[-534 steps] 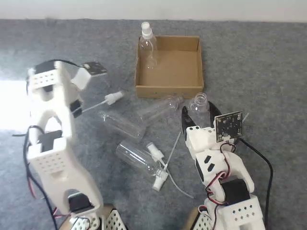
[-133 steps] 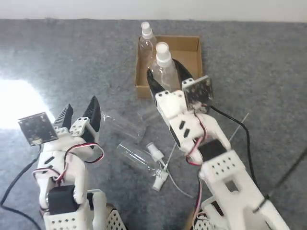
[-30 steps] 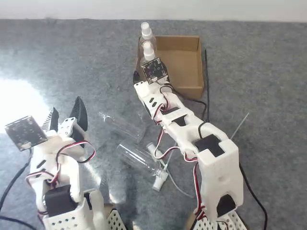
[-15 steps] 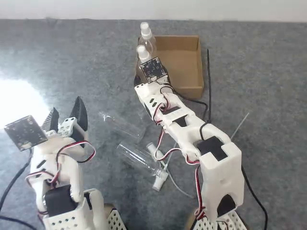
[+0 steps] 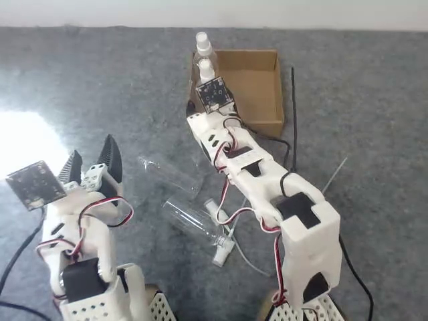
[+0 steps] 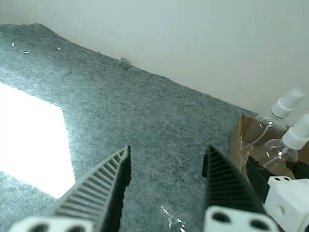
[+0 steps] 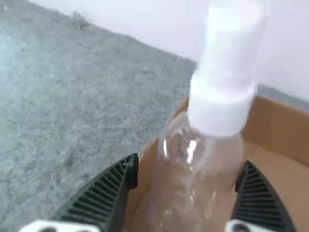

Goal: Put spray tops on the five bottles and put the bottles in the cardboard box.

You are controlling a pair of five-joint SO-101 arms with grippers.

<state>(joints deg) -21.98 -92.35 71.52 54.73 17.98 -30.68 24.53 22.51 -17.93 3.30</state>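
The right end effector [image 7: 189, 166] is open around a capped bottle [image 5: 206, 69], which stands upright just inside the near left corner of the cardboard box [image 5: 257, 87]. Another capped bottle [image 5: 203, 44] stands close behind it at the far left corner. The left end effector [image 5: 91, 150] hangs open, holding nothing, well apart from the box. Two uncapped bottles [image 5: 170, 174] lie on the grey desk [image 5: 368, 100] between the arms. Loose spray tops [image 5: 217, 210] lie beside the nearer one.

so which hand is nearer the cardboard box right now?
Right. The right hand is at the edge of the cardboard box, at a capped bottle; the left hand sits far back over the carpet.
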